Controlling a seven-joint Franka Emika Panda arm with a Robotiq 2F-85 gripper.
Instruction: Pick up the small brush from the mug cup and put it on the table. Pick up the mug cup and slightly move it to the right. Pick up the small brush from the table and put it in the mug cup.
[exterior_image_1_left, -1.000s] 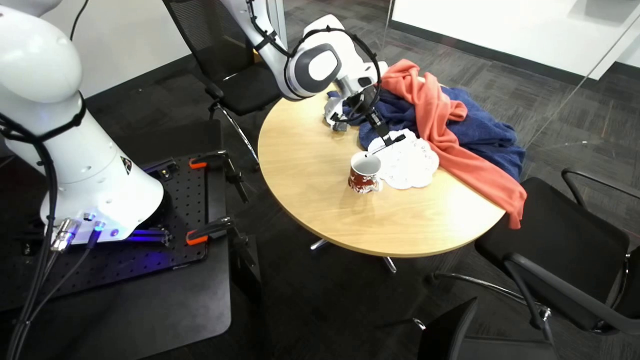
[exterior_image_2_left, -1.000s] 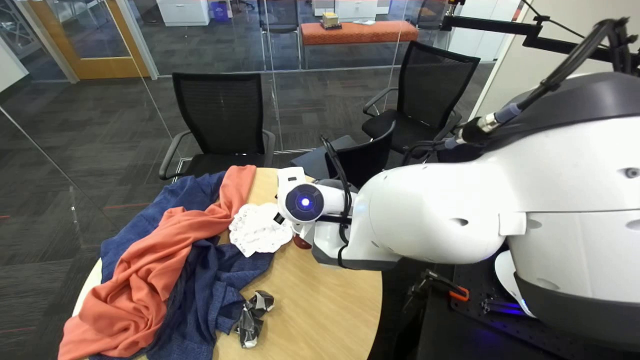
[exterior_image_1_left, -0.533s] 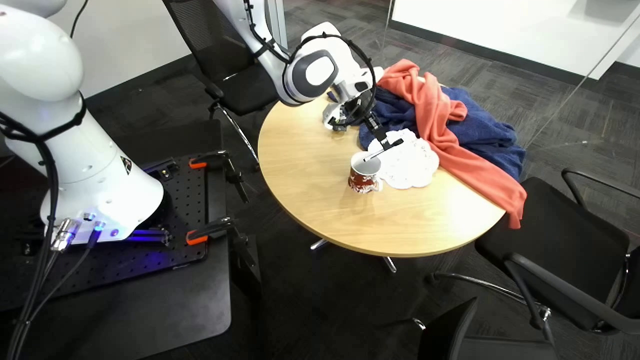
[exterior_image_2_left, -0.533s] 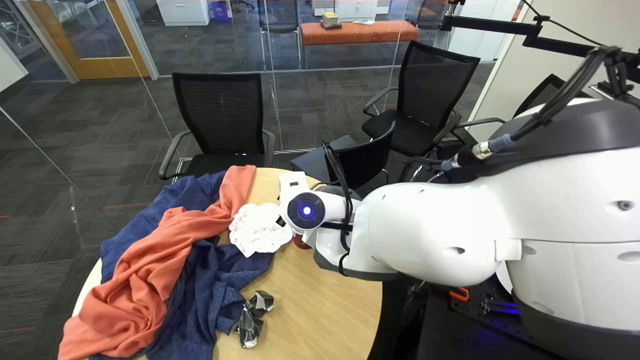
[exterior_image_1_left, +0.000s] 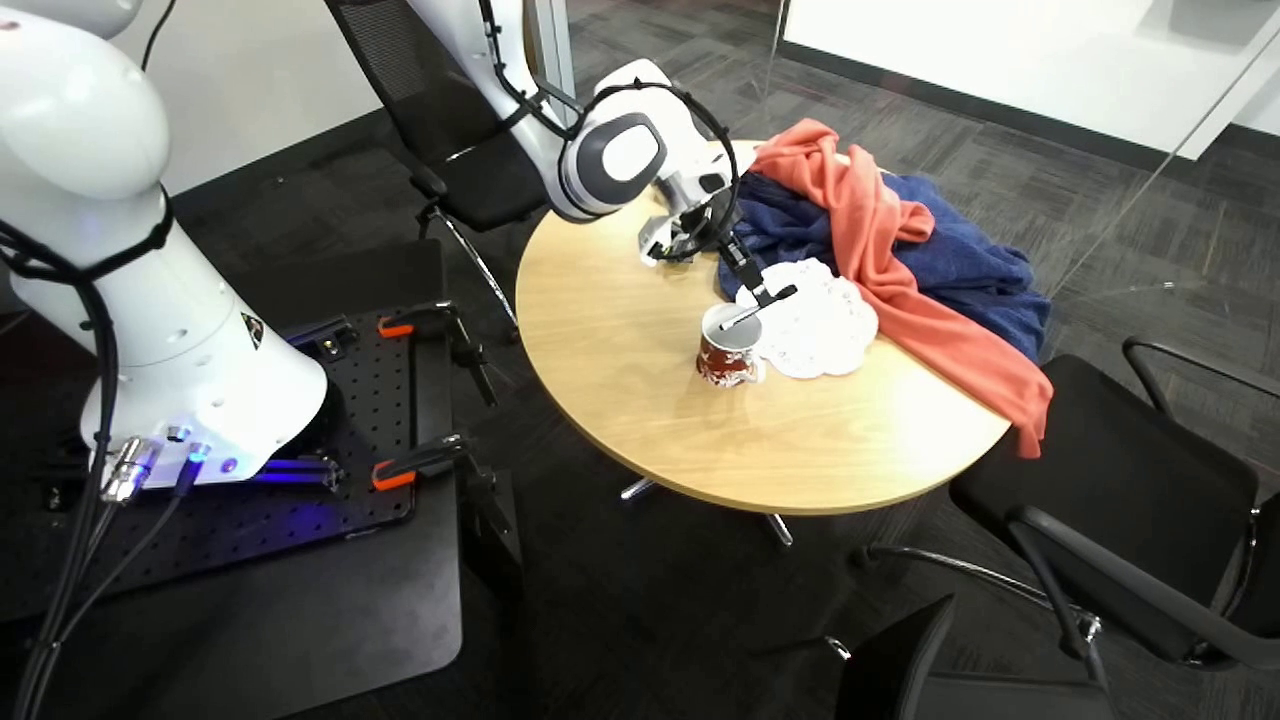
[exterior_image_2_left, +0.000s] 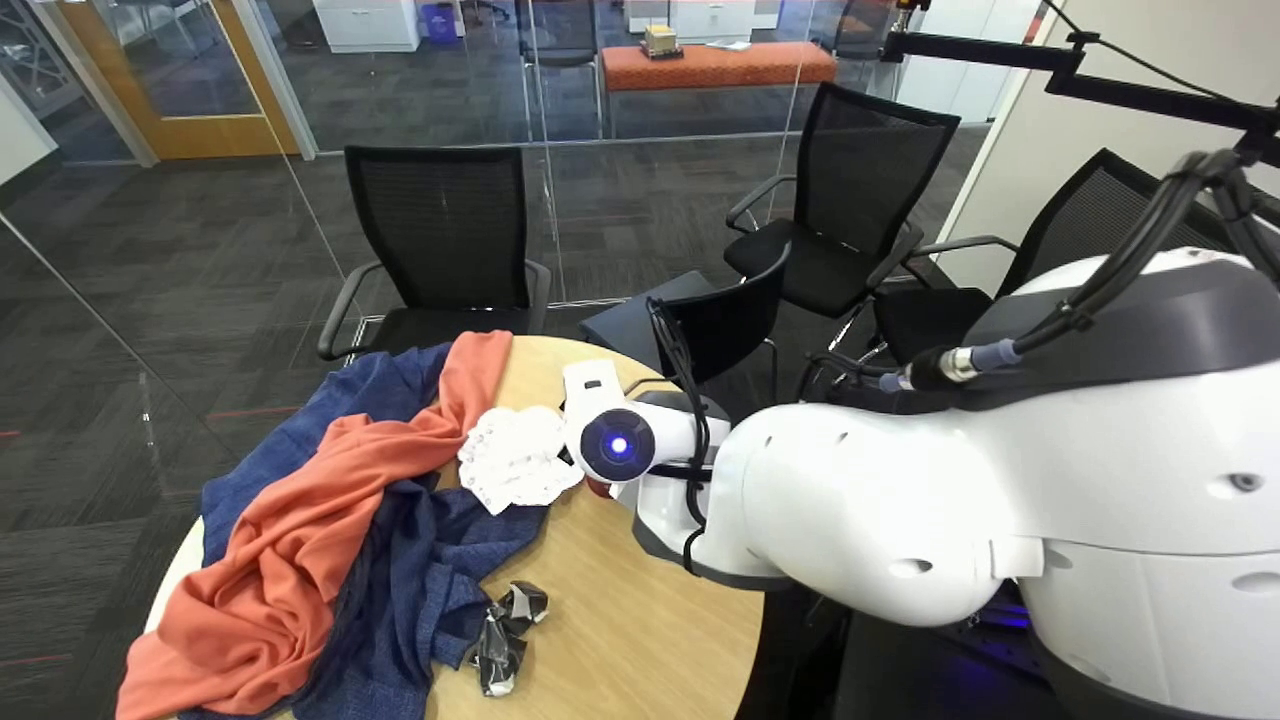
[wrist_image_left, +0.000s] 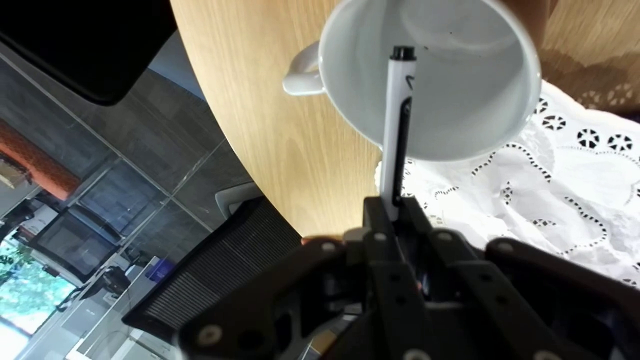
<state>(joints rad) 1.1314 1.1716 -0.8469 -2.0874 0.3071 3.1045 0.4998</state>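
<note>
White small brush (wrist_image_left: 393, 125) juts out, clamped in my gripper (wrist_image_left: 392, 209). Its tip is at the mouth of the mug cup (wrist_image_left: 470, 105).

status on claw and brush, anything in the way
Claw shut on brush. Brush tilted over or into mug, can't tell which. Doily right by mug, might snag if mug moves.

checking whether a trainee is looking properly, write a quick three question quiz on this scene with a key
1. Multiple choice: what do the jaws grip? a) the lace doily; b) a white pen-like stick; c) the crumpled black wrapping.
2. True or false: the mug stands upright.
3. Open: which other large cloth lies beneath the coral cloth?

Key: 1 b; 2 true; 3 the blue cloth.
</note>
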